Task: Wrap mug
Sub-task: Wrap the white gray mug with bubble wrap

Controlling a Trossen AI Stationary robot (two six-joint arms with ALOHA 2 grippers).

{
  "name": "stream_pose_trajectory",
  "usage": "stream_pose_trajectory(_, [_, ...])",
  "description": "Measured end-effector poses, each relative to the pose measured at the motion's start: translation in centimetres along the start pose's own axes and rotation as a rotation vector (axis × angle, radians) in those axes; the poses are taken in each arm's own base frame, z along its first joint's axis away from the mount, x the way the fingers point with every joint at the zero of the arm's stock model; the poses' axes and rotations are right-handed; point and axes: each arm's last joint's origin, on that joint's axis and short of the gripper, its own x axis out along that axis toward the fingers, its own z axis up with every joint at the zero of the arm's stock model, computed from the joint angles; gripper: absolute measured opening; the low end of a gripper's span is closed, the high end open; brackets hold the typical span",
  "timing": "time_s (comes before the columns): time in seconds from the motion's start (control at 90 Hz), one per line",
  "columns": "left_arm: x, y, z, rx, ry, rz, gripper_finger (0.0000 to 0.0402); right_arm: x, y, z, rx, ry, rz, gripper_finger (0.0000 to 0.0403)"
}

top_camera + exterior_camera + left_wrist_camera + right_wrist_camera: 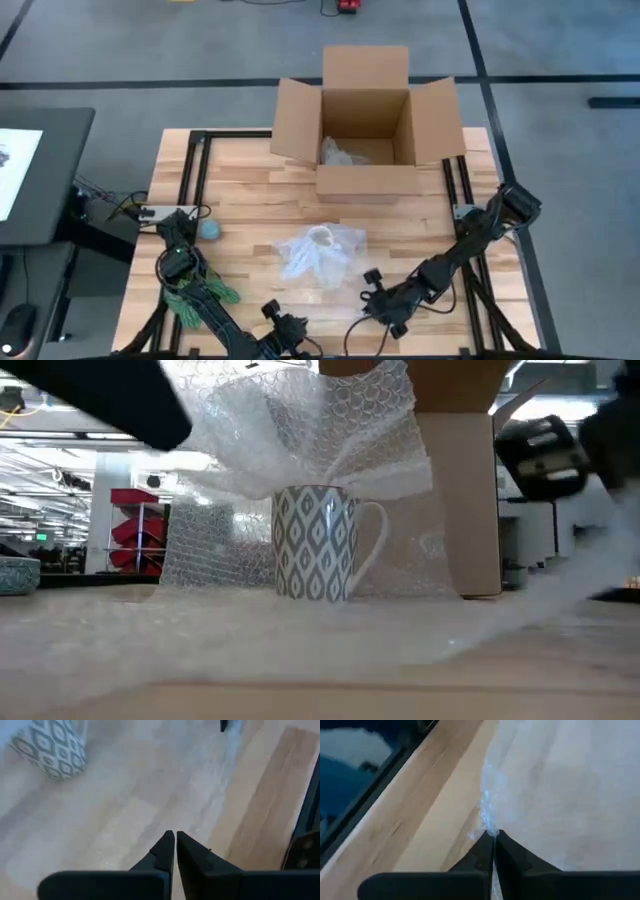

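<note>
**Mug standing on bubble wrap, right tool pinching the sheet's edge**

The mug (318, 543) — white with a grey diamond pattern, handle off to one side — stands upright near the middle of the wooden counter (250, 205). It sits on a sheet of clear bubble wrap (322, 252), and part of that wrap is bunched up and draped over its top, as the low view shows plainly.

The right tool (493, 834) is down low near the front edge of the counter, to the right of the wrap. Its two dark fingers are pressed together with a thin edge of the bubble wrap caught between the tips; the sheet stretches away from them toward the mug.

The left tool (175, 836) is near the front edge too, left of centre. Its fingers are all but closed, only a sliver of gap between them, and they hold nothing — bare wood and a faint film of wrap lie under them, with the mug farther off.

Behind the mug, at the back of the counter, stands an open cardboard box (367, 135) with its flaps spread and some wrap inside. A small teal bowl (210, 230) sits toward the left side of the counter, well apart from the mug.
</note>
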Motion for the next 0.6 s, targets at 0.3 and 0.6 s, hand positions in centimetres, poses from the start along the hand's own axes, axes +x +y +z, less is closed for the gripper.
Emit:
stream_pose_trajectory(0.3, [-1.5, -0.8, 2.3, 0.013, -0.085, -0.048, 0.0000, -0.8, -2.1, 1.4, 0.209, -0.103, -0.163, 0.0000])
stream_pose_trajectory(0.6, [-1.8, -1.2, 2.2, 0.083, -0.067, -0.085, 0.0000, -0.9, -3.5, 2.2, 0.324, -0.197, -0.309, 0.0000])
